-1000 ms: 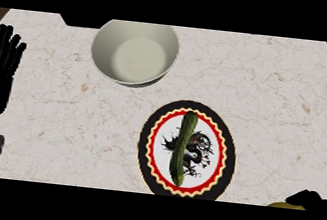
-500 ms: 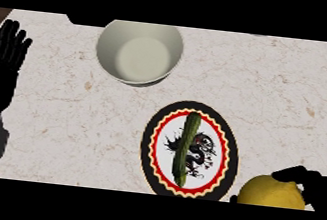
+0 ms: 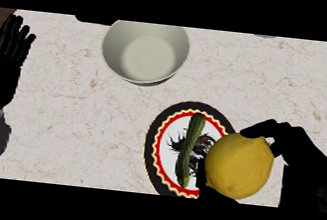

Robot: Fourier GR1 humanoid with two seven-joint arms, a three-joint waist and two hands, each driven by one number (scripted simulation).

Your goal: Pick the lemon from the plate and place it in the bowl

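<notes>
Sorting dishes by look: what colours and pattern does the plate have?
Plate: black rim, red scalloped ring, white centre with a dark figure; head view.

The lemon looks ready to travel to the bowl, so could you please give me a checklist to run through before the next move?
1. Lemon held: the right hand curls round it, at the plate's right side. Ok.
2. Lemon clear of the plate: height above it not visible. Cannot tell.
3. Bowl upright, open and nothing inside it. Ok.
4. Counter between plate and bowl bare of obstacles. Ok.
5. Long green vegetable lies on the plate, close beside the lemon; whether they touch is unclear. Cannot tell.
6. Left hand rests open at the left edge, away from the path. Ok.
</notes>
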